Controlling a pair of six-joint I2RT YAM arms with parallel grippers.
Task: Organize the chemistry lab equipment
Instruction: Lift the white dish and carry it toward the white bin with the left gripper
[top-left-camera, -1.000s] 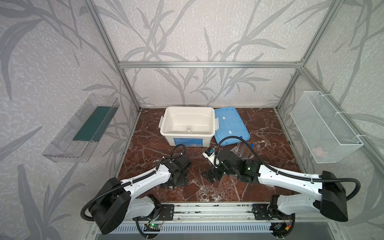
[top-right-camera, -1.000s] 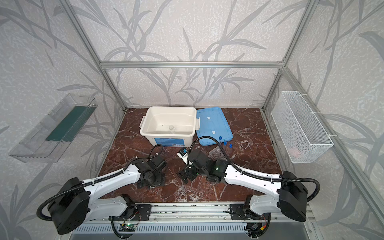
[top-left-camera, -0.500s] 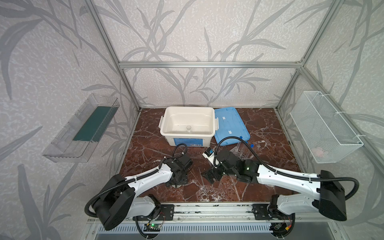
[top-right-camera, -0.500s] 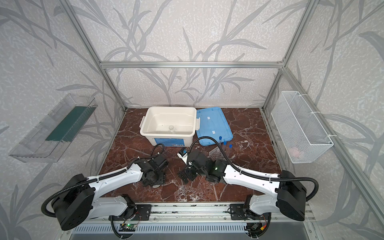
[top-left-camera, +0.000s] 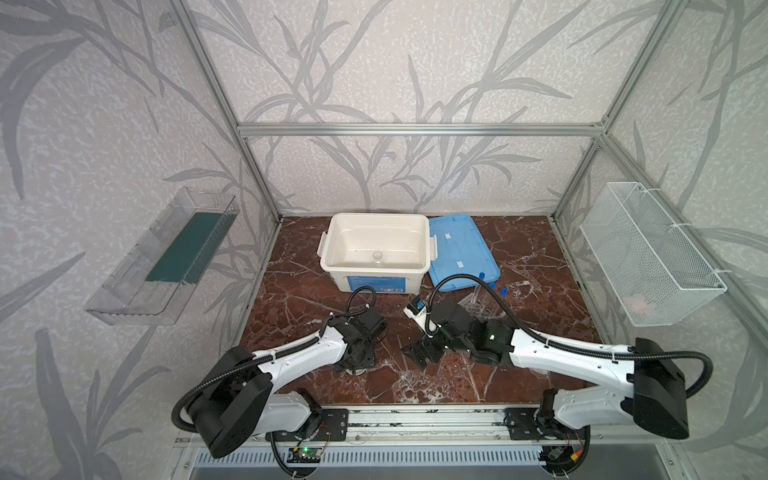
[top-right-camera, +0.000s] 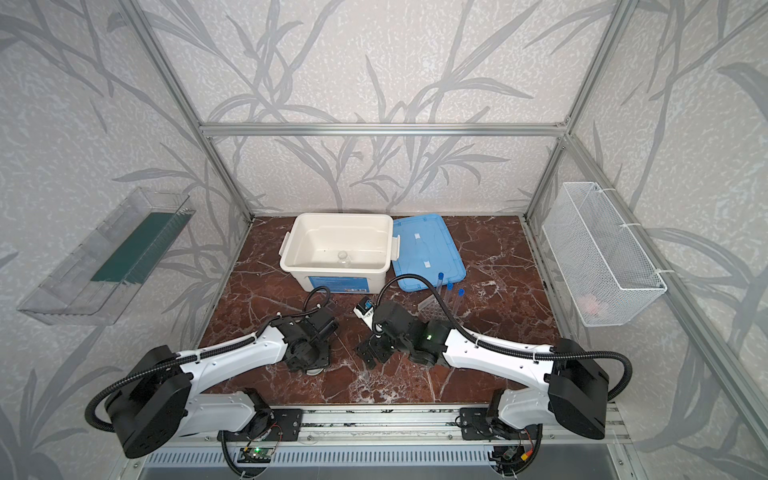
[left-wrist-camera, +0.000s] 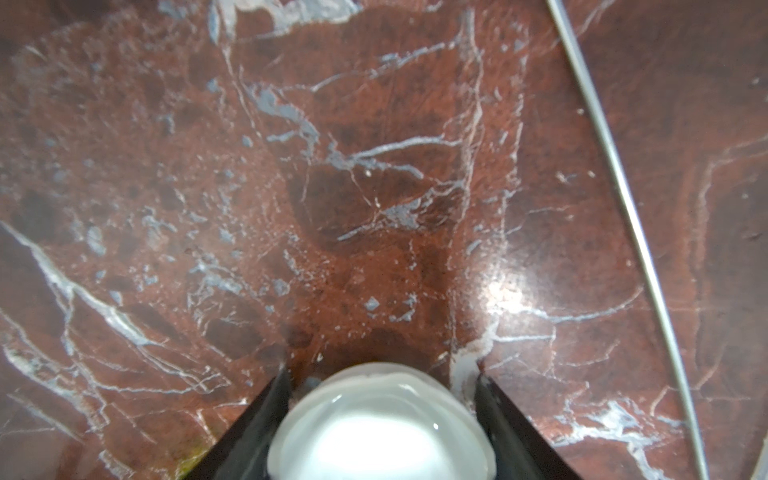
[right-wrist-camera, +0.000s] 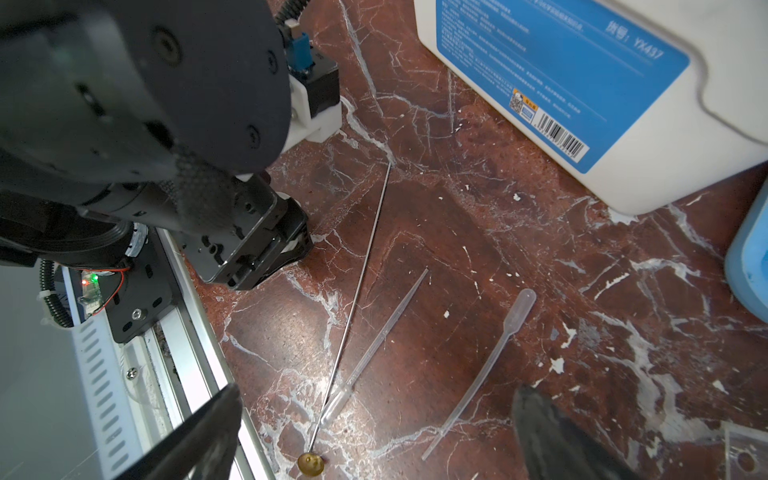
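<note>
Left gripper sits low over the red marble table, pointing down. Its two black fingers are set partly apart on either side of the small white round dish. Each finger stands right at the dish's rim, but whether they actually press on it cannot be told, and the dish looks to be resting on the table. In both top views this is at the near left of the table, where only a pale sliver of the dish shows under the gripper. Right gripper hangs near the middle of the table, to the right of the left one, with its jaws spread wide and nothing between them. Below it, in the right wrist view, a thin metal rod with a small brass-coloured disc at one end lies flat on the table. Two clear plastic pipettes lie flat there too, one with its bulb just beside the rod and one apart from it. The same rod shows as a thin line at the edge of the left wrist view. Three clear tubes with blue caps stand in the clear perforated rack behind the right arm, just in front of the blue lid. The small clear jar sits on the floor of the open white tub at the back of the table.
</note>
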